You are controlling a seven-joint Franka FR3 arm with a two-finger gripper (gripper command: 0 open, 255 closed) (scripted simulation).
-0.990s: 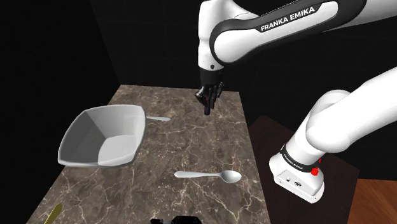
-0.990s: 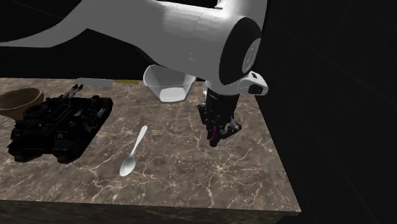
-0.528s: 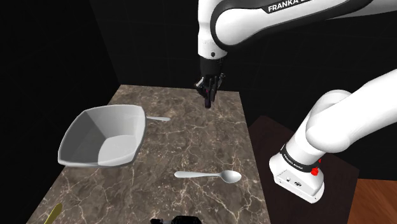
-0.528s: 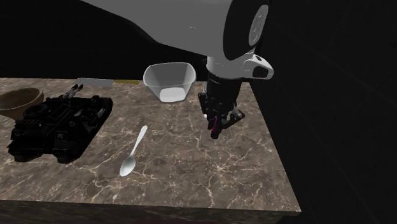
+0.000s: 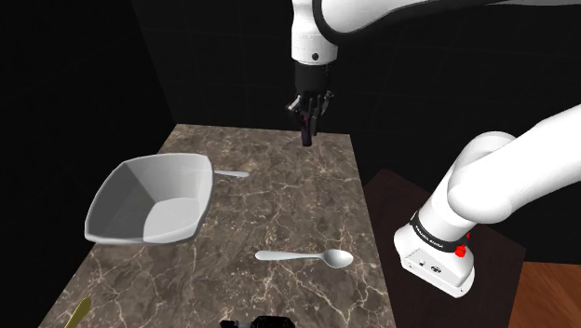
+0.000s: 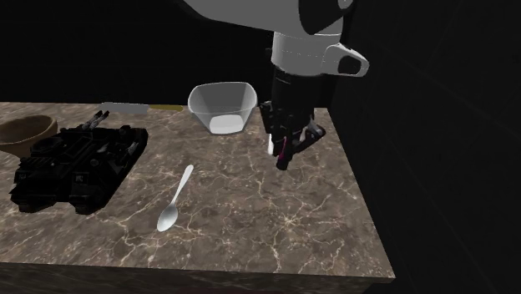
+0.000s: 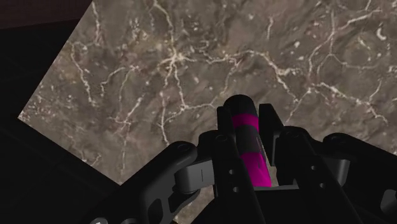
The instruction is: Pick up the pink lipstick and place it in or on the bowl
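Black pincer [image 5: 307,135]: clamped on the lipstick, one finger on each side of it. It hangs in the air over the far end of the marble table [image 5: 279,200], pointing down.
Pink lipstick [image 7: 249,149]: magenta with black bands, lying along the fingers with its dark end poking past them. It is off the table. In the second exterior view it is a magenta sliver [image 6: 283,152] in the pincer [image 6: 282,159].
Step in hand: judged to be the carry, with the grasp made and the placing not yet done.
Next move: likely a sideways travel toward the white bowl [image 5: 172,219], bringing the lipstick over its open mouth, then lowering and releasing.
Bowl's place: on the marble, well apart from the pincer, toward the shoulder view's left. Its walls are angular and its mouth wide.
Edges: the wrist view has a table corner close under the pincer, with a black area beyond, so a drop here could go off the top.
Open room: marble lies between pincer and bowl, with a white utensil on it beside the bowl. The spoon [image 5: 303,256] lies flat nearer the stand [image 5: 438,256], off that line. A black toy tank [image 6: 75,163] and a brown bowl [image 6: 25,129] sit further along the table.
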